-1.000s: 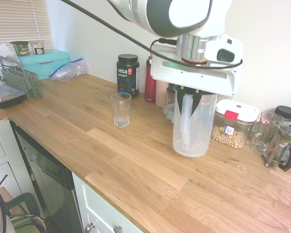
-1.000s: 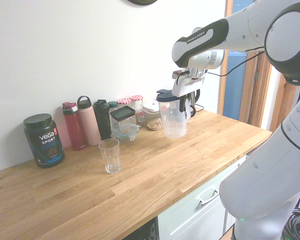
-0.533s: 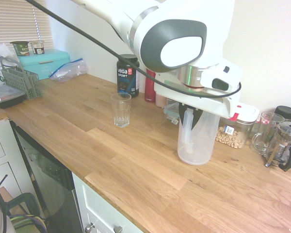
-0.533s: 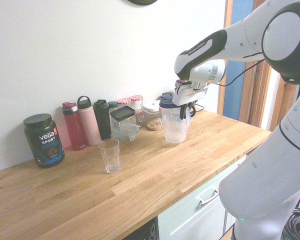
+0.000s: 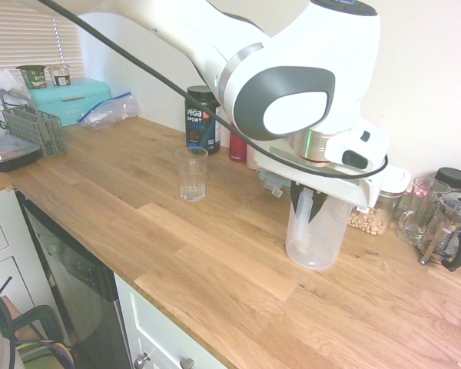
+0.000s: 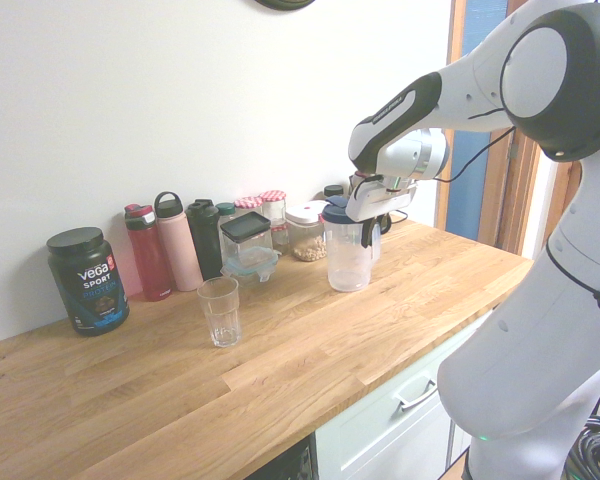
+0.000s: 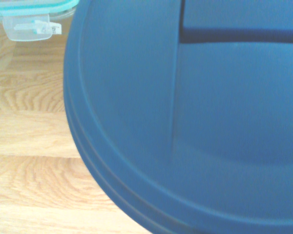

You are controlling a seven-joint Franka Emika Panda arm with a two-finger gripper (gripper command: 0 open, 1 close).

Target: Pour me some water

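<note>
- Here, wooden countertop [image 5: 215, 261] runs along a white wall; white arm reaches over its far end.
- Gripper [image 6: 369, 214] points steeply down, fingers clamped on the handle of a clear plastic pitcher [image 5: 316, 234].
- Pitcher stands upright, base at or just above the wood; contact cannot be told. Looks nearly empty, sides frosted.
- Pitcher's blue lid [image 7: 195, 112] fills most of the wrist view, with wood grain beside it and a corner of a teal-rimmed container [image 7: 31, 17].
- Empty drinking glass [image 5: 191, 174] stands upright on the counter, well apart from the pitcher, nearer the black Vega Sport tub [image 5: 203, 118].
- Against the wall in the second exterior view: red bottle [image 6: 148, 251], pink bottle [image 6: 178, 242], dark bottle [image 6: 204, 236], then small jars.
- Behind the pitcher: lidded container of nuts [image 5: 370, 217], glass mug [image 5: 416, 210], French press [image 5: 452, 228].
- Opposite end of the counter: teal bread box [image 5: 67, 98], plastic bag [image 5: 107, 110], grey rack [image 5: 35, 127].
</note>
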